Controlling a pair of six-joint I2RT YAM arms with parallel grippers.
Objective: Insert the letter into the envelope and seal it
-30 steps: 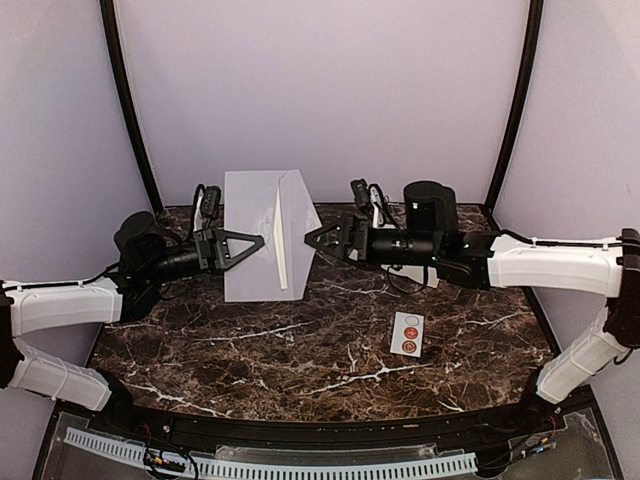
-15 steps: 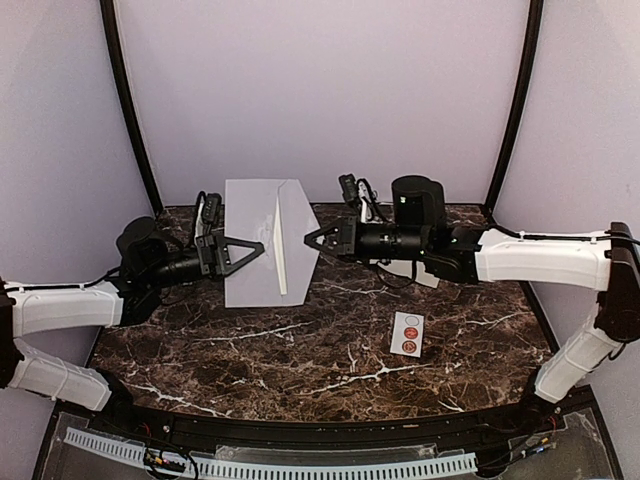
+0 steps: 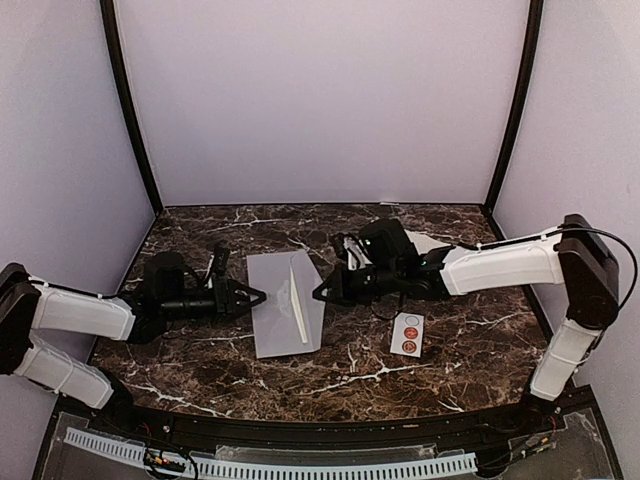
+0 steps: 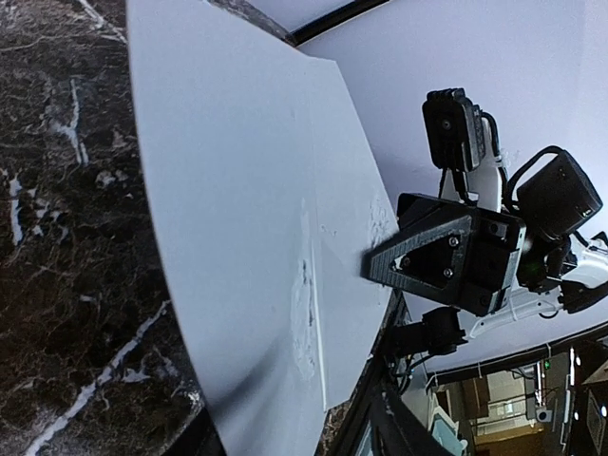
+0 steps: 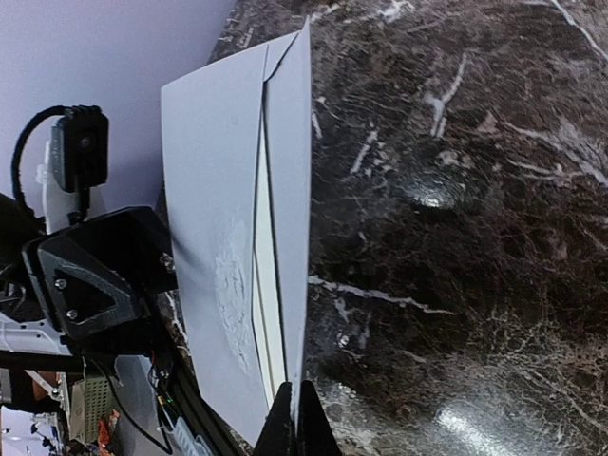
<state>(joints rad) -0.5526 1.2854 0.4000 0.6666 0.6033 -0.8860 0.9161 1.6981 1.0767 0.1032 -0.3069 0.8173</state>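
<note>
Right claw (image 3: 319, 294) is pinched tight on the envelope (image 3: 275, 315), fingertips (image 5: 275, 439) clamped on its near edge w/ the pale sheet running straight out ahead of them, fold line showing. Left claw (image 3: 256, 296) sits at the opposite edge, tip at the paper; it's about half open and not gripping. Sticker strip (image 3: 407, 333) lies on the table (image 3: 180, 370) to the right of the right claw's tip, apart from the envelope.

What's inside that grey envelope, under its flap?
A narrow strip of white paper shows in the gap under the flap of the envelope. The rest is covered, so how far in it reaches cannot be seen.
</note>
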